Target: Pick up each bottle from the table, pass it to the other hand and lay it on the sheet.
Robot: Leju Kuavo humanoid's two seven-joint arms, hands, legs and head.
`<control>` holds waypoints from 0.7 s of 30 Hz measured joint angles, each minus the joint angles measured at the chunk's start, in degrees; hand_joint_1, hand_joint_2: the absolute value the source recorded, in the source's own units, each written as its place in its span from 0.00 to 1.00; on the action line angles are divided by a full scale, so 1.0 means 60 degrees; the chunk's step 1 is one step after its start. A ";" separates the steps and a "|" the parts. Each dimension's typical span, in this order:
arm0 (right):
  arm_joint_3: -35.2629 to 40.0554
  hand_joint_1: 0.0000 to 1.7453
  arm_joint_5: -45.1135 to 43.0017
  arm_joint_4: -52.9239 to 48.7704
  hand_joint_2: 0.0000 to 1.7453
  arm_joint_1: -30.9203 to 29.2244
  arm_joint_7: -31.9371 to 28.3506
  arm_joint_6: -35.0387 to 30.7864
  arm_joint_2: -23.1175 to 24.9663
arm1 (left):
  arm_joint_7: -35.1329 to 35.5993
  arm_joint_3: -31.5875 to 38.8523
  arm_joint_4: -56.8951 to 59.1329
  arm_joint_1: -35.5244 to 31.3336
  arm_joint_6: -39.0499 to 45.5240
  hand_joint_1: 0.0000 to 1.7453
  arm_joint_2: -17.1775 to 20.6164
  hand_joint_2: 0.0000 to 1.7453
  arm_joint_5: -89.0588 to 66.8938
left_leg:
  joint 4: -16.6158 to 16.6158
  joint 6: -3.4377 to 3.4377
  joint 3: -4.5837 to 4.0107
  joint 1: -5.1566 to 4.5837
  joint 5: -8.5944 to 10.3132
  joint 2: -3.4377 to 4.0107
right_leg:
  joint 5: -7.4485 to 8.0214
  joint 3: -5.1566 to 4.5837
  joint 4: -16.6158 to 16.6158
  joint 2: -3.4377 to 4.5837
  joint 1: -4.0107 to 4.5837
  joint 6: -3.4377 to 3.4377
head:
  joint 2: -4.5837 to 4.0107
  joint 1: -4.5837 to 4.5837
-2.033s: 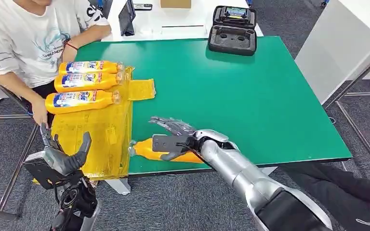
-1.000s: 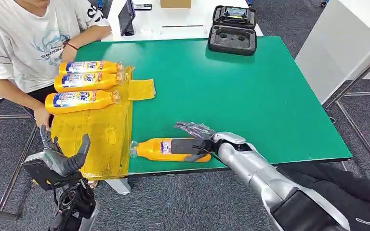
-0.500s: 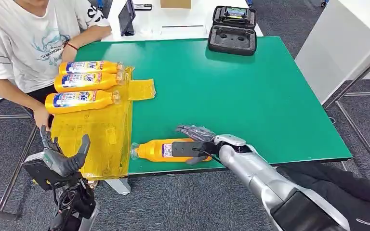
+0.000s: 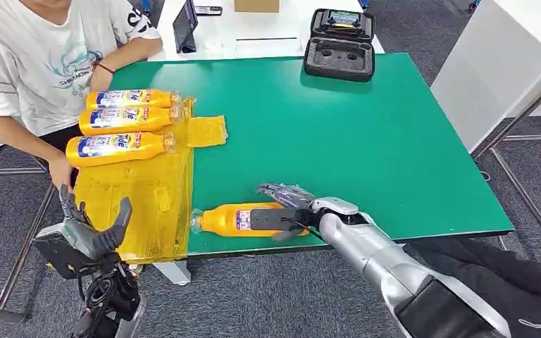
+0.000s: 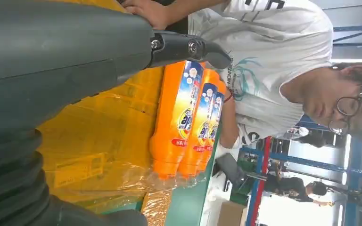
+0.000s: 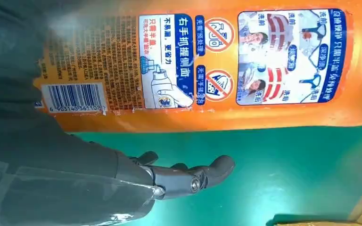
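The right hand (image 4: 282,208) lies over an orange bottle (image 4: 236,219) that rests on its side on the green desk (image 4: 366,141), near the front edge. Its fingers (image 4: 282,191) reach over the far side of the bottle and its thumb is on the near side, so they are around the bottle, but I cannot tell if they are squeezing it. In the right wrist view one dark finger (image 6: 193,175) floats beside the bottle's label with a green gap between them. The bottle's cap points away from the fingers and just touches the edge of the yellow sheet (image 4: 148,197). Three more bottles (image 4: 120,120) lie side by side on the far part of that sheet, well away from the fingers. The left hand (image 4: 88,229) is raised higher than the desk, at the yellow sheet's near left corner, fingers spread apart and holding nothing. A person in a white shirt (image 4: 35,56) sits by the sheet
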 measured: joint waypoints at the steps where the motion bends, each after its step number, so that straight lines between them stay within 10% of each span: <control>1: 0.0011 0.00 0.0004 0.0004 1.00 0.0000 0.0000 0.0000 0.0000 | 0.0000 0.0000 0.0000 0.0001 0.0004 0.00 0.0000 1.00 0.0000 | 0.0000 0.0000 0.0001 0.0000 0.0000 0.0000 | 0.0000 0.0001 0.0000 0.0000 0.0000 0.0000 | 0.0000 0.0000; 7: 0.0098 0.00 0.0120 0.0004 1.00 -0.0010 0.0051 -0.0087 -0.0007 | 0.0000 0.0000 0.0000 0.0003 -0.0007 0.00 0.0004 1.00 0.0015 | 0.0000 0.0000 0.0005 0.0000 0.0000 0.0000 | 0.0000 0.0004 0.0000 0.0000 0.0000 0.0000 | 0.0000 0.0000; 8: 0.0109 0.84 0.0124 0.0004 1.00 -0.0010 0.0058 -0.0091 -0.0011 | 0.0000 0.0000 0.0000 0.0004 -0.0007 0.00 0.0003 1.00 0.0015 | 0.0000 0.0000 0.0005 0.0000 0.0000 0.0000 | 0.0000 0.0004 0.0000 0.0000 0.0000 0.0000 | 0.0000 0.0000; 9: 0.0131 0.90 0.0131 0.0004 1.00 -0.0012 0.0066 -0.0098 -0.0011 | 0.0000 0.0000 0.0000 0.0004 -0.0007 0.00 0.0004 1.00 0.0015 | 0.0000 0.0000 0.0006 0.0000 0.0000 0.0000 | 0.0000 0.0005 0.0000 0.0000 0.0000 0.0000 | 0.0000 0.0000; 21: 0.0258 1.00 0.0236 0.0007 1.00 -0.0017 0.0117 -0.0102 -0.0043 | 0.0000 0.0000 0.0004 0.0001 -0.0015 0.00 0.0004 1.00 0.0015 | 0.0000 0.0000 0.0013 0.0000 0.0000 0.0002 | 0.0000 0.0010 -0.0001 0.0001 0.0000 0.0000 | 0.0000 0.0000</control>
